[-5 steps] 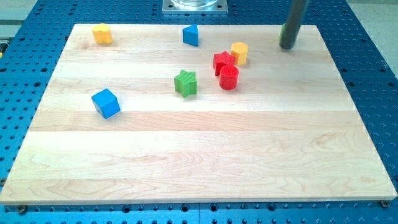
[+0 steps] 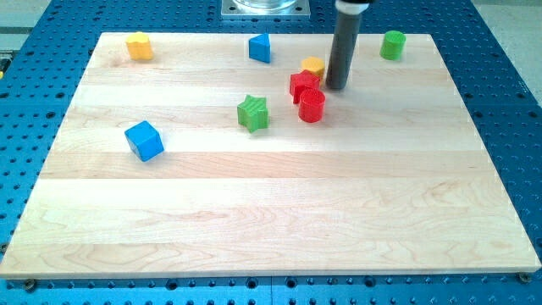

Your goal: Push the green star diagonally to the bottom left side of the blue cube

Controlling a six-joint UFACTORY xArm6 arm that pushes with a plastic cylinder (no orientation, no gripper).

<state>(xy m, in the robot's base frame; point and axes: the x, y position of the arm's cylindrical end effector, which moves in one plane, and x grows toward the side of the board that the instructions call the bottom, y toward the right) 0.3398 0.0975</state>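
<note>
**Green star sits to the left of my tip, with two red blocks between**

Going from the view's left across the wooden surface (image 2: 254, 212): a yellow block (image 2: 139, 45) lies near the top-left corner, its shape too small to make out. Below it and well apart is the blue cube (image 2: 144, 140), turned a little so one corner faces the view's bottom. Near the top edge stands a second blue block (image 2: 260, 47), wedge-like.

The green star (image 2: 252, 112) is near the middle of the surface, to the right of the blue cube and slightly higher in the view. It is as wide as it is tall, so it has no long axis to speak of; one of its points faces roughly the view's top.

Just right of the star are a red star-like block (image 2: 301, 84) and a red cylinder (image 2: 312, 106), touching or nearly so. An orange-yellow block (image 2: 312, 65) peeks out behind them, partly hidden by the red star-like block.

My tip (image 2: 336, 86) rests just right of the red pair. As an end effector it is a plain rod: nothing to open or close, and it holds nothing. A green cylinder (image 2: 392, 44) stands at the top right.

The star lies left of my tip and a little lower. By my judgement, to send it down-left past the cube I must come to its upper-right side, steering round the red blocks.
</note>
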